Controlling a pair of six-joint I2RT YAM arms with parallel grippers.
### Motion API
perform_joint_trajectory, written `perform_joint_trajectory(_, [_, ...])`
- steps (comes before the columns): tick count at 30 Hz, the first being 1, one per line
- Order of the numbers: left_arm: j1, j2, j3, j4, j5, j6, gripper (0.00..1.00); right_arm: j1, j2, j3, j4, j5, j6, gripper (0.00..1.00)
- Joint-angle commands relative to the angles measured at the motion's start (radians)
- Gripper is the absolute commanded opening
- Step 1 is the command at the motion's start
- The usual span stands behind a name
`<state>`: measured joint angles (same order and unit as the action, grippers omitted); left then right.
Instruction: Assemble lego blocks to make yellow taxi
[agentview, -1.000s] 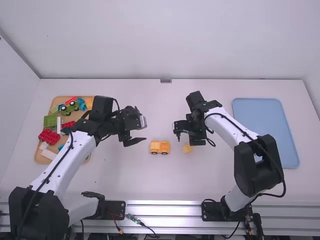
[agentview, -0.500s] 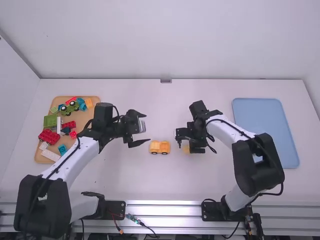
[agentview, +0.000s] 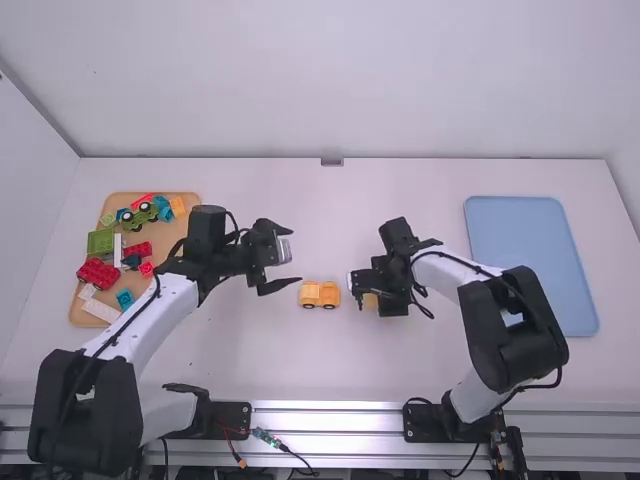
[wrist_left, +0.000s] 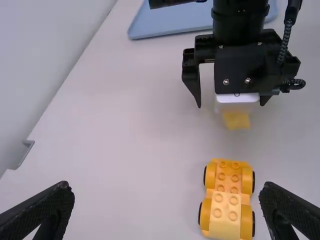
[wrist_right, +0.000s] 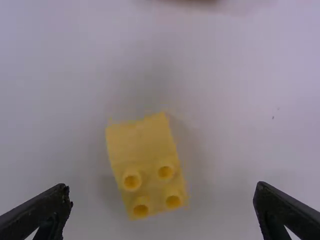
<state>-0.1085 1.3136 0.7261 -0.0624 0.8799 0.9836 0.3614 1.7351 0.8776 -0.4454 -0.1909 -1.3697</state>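
Squaring my wide-spread right gripper (wrist_right: 162, 189) to the skewed yellow brick (wrist_right: 146, 155), right of lower centre in the high view, I'd pinch evenly, keeping my equally wide left gripper (wrist_left: 166, 187) off the wheeled chassis (agentview: 319, 294) nearby.

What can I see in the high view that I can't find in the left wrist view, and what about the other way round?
From the high view: the brown tray, with a little green car and red bricks.

From the left wrist view: bumpy round studs on the orange car, and shiny screws on the right tool.

In both: the orange car, the yellow block under the right tool, the blue tray, and the left tool, open.
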Motion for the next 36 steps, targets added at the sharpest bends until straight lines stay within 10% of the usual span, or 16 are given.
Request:
perform_joint_trajectory(1, [-0.002,0.008,-0.008,-0.002,0.028,-0.02,0.99,-0.018,0.009,-0.01,-0.005,-0.061,-0.027,0.92])
perform_joint_trajectory(36, [0.002,0.008,-0.008,-0.003,0.062,-0.019,0.99,0.014,0.116,0.097,-0.125,-0.045,-0.027,1.0])
